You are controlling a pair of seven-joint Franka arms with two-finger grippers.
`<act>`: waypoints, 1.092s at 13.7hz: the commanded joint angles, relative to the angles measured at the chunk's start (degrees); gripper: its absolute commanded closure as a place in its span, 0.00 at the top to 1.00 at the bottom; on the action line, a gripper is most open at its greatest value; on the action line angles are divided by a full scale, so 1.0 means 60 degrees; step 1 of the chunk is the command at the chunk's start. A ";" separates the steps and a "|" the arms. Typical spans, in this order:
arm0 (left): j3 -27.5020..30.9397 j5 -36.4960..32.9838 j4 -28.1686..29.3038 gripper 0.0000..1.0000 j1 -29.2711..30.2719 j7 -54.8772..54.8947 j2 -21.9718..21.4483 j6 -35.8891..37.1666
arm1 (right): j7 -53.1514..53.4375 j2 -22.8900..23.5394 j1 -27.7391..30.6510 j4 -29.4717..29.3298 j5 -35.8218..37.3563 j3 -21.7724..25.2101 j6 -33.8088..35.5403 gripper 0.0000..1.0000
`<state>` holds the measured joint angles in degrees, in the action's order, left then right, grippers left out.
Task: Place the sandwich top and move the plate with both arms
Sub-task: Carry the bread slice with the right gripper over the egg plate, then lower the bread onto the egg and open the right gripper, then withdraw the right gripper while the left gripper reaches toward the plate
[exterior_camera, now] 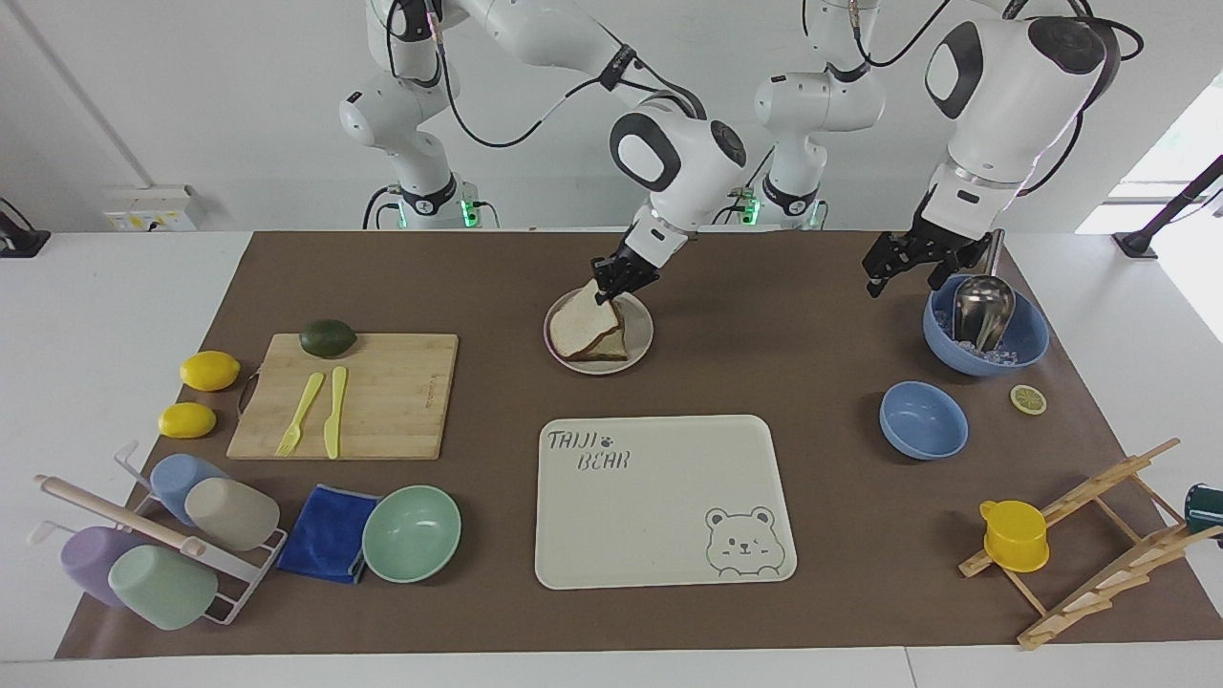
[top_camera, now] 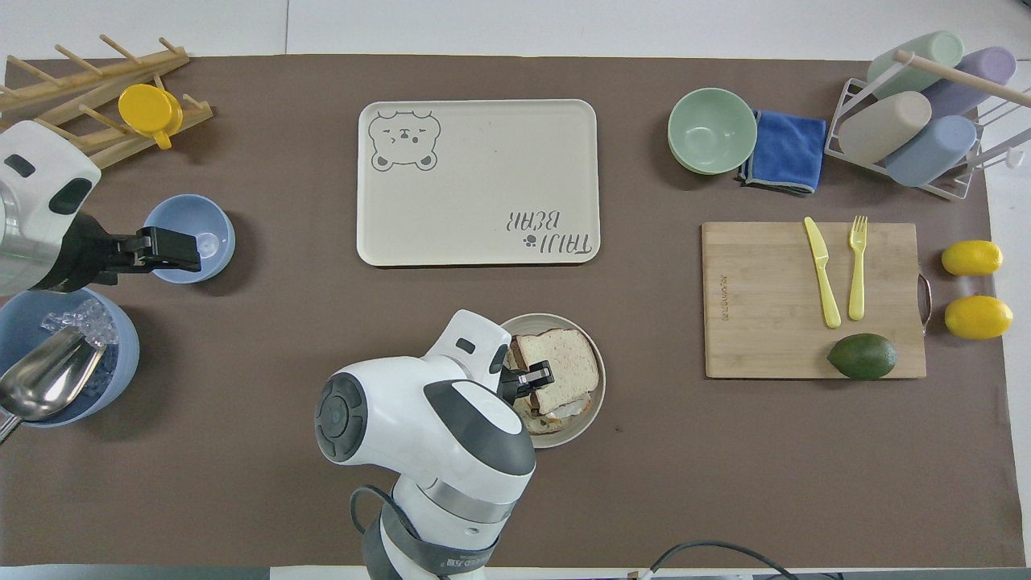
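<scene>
One bread slice, the sandwich top [exterior_camera: 585, 326], lies tilted on the filling on the plate [exterior_camera: 638, 350], its raised edge pinched by the right end effector [exterior_camera: 611, 283]. Released askew, it could slide off the stack onto the counter [exterior_camera: 764, 315]. The left end effector [exterior_camera: 903, 260] waits over the counter beside the ice bowl [exterior_camera: 1027, 334]; it is fully open. Brown mat, white walls.

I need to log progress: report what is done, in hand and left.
Done: the sandwich top lies on the bottom slice on the plate. In hand: the right gripper is at the top's edge, fingers pinching it. Left: moving the plate with both arms; the left gripper waits over the mat beside the ice bowl.
</scene>
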<state>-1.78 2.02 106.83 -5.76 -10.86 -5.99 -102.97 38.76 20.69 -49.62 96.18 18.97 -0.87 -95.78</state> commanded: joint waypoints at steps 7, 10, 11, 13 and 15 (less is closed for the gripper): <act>-0.0011 0.0132 0.0667 1.00 0.0051 0.0097 -0.0320 -0.0549 | 0.0600 -0.0357 0.0081 0.0713 -0.1066 -0.0074 -0.1145 0.60; -0.0011 0.0132 0.0667 1.00 0.0051 0.0082 -0.0320 -0.0549 | 0.0600 -0.0357 0.0110 0.0699 -0.1415 -0.0074 -0.1220 0.75; -0.0025 0.0132 0.0667 1.00 0.0051 0.0097 -0.0320 -0.0563 | 0.0630 -0.0386 0.0125 0.0684 -0.1752 -0.0074 -0.1234 0.79; -0.0025 0.0132 0.0681 1.00 0.0051 0.0097 -0.0320 -0.0564 | 0.0499 -0.0547 0.0387 0.0626 -0.1886 -0.0074 -0.1264 0.83; -0.0025 0.0132 0.0682 1.00 0.0051 0.0053 -0.0306 -0.0636 | 0.0120 -0.0999 0.1175 0.0582 -0.2382 -0.0074 -0.1322 1.00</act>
<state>-1.81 2.02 108.72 -5.75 -10.86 -6.13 -104.97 41.38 18.44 -47.34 98.21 8.00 -0.79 -102.50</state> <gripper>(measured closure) 0.000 0.167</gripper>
